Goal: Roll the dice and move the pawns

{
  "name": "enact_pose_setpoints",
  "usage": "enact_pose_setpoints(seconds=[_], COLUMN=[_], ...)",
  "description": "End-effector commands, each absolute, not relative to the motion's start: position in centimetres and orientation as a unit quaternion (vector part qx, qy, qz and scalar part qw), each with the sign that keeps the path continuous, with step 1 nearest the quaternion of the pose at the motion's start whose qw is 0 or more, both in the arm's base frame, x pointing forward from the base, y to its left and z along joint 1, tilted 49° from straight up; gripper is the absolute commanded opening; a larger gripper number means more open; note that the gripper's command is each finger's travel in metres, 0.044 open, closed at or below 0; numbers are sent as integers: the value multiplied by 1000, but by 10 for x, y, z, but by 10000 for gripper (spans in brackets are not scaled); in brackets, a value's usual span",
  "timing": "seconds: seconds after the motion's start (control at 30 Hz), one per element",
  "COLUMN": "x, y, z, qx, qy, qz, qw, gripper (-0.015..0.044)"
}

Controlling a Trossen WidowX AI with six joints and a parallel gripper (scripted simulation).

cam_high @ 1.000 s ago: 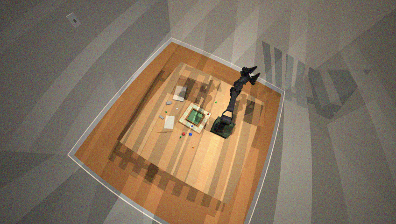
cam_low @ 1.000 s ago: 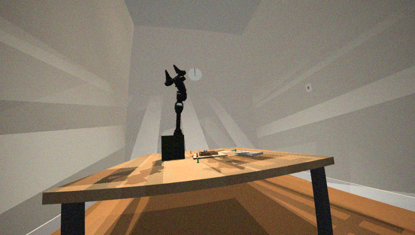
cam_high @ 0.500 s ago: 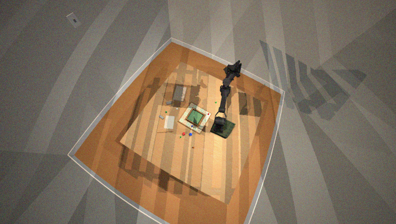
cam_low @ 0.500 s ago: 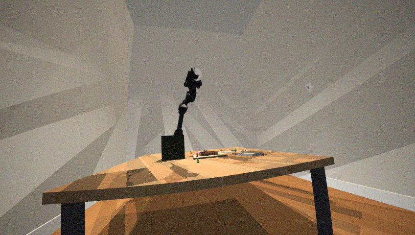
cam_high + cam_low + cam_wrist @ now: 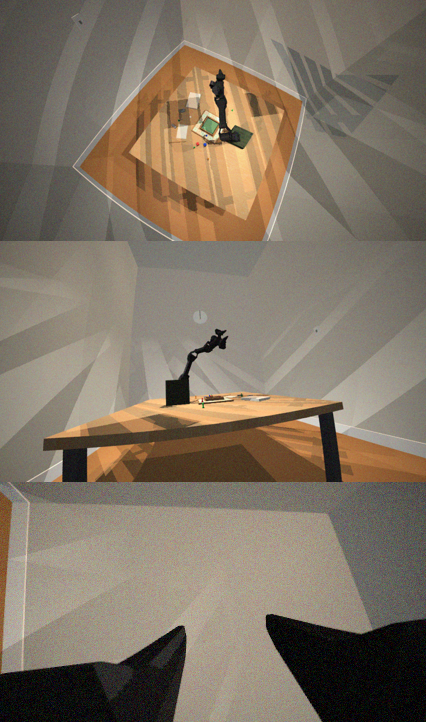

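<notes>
My gripper [image 5: 215, 76] [image 5: 226, 333] [image 5: 225, 626] is partly open and empty, high above the table and well away from the board. The red die [image 5: 197, 143] and blue die [image 5: 204, 144] lie on the table just outside the board [image 5: 200, 121] [image 5: 221, 401]. The tray [image 5: 210, 125], green inside with a brown rim, sits in the middle of the board and shows no dice. The blue pawn [image 5: 206, 135] is on the board's side nearest the dice. The red pawn [image 5: 202, 400] stands at the board's near edge in the exterior view; the arm hides it in the top view. Die numbers and arrows are unreadable.
Green pieces [image 5: 232, 110] [image 5: 194, 147] [image 5: 179, 120] and an orange piece [image 5: 208, 159] stand around the board. Two pale flat blocks [image 5: 193, 100] [image 5: 182, 131], small dark items [image 5: 181, 110] [image 5: 174, 126] and a small white object [image 5: 190, 116] lie left of it.
</notes>
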State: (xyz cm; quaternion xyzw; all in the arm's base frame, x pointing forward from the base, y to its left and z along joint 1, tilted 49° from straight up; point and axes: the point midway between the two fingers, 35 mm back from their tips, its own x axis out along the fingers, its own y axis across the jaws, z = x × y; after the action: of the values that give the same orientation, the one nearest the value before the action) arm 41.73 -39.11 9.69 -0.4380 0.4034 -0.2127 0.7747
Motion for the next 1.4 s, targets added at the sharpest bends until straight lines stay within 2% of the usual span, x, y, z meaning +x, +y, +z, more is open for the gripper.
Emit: enact_pose_setpoints(seconds=[0.0, 0.3, 0.57, 0.8, 1.07, 1.2, 1.37], x=[449, 484, 470, 420, 329, 278, 268], y=[-326, -173, -33, 80, 180, 214, 215], z=[91, 99, 101, 113, 136, 151, 150], qx=[-359, -166, 60, 245, 398, 439, 444], qy=[376, 347, 407, 512, 663, 733, 744], qz=[-153, -16, 98, 155, 138, 96, 86], qw=[841, 923, 906, 809, 619, 511, 492], gripper=[275, 275, 275, 275, 275, 275, 275])
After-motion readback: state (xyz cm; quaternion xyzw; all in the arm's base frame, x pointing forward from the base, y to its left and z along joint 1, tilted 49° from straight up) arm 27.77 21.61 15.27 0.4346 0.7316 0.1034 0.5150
